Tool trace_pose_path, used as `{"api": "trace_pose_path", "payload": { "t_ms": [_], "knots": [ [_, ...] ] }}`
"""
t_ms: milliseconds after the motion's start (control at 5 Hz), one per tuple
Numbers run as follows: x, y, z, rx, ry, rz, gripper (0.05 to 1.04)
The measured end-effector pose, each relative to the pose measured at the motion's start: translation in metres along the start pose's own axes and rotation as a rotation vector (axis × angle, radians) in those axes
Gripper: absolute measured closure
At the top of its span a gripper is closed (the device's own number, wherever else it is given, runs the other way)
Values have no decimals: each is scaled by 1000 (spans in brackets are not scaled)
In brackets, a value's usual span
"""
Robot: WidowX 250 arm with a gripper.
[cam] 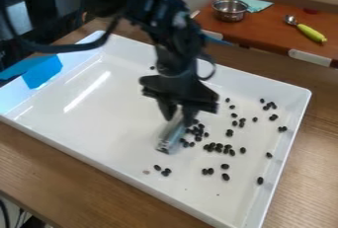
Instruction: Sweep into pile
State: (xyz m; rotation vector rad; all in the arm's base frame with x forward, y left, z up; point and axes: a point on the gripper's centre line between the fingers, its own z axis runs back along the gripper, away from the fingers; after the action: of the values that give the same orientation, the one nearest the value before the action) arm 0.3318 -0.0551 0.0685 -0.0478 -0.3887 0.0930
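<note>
The black gripper [177, 114] is closed only as far as the silvery bar [172, 137] pinched between its fingers allows. It looks like a metal scraper, though the blur leaves that unsure. It slants from one o'clock to seven, low in the white tray [105, 118], so its long side can push the black beans [218, 147]. These lie scattered, mostly two to five o'clock from the bar, with a few at six. The tray's raised walls should contain strays; blue tape [42, 72] at its ten o'clock probably steadies it.
</note>
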Motion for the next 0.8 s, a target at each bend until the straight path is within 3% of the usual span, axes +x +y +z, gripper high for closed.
{"api": "trace_pose_path", "payload": {
  "t_ms": [400, 800],
  "knots": [
    [-8, -52, 4, -47, 20, -14, 750],
    [1, -66, 9, -72, 23, 7, 750]
  ]
}}
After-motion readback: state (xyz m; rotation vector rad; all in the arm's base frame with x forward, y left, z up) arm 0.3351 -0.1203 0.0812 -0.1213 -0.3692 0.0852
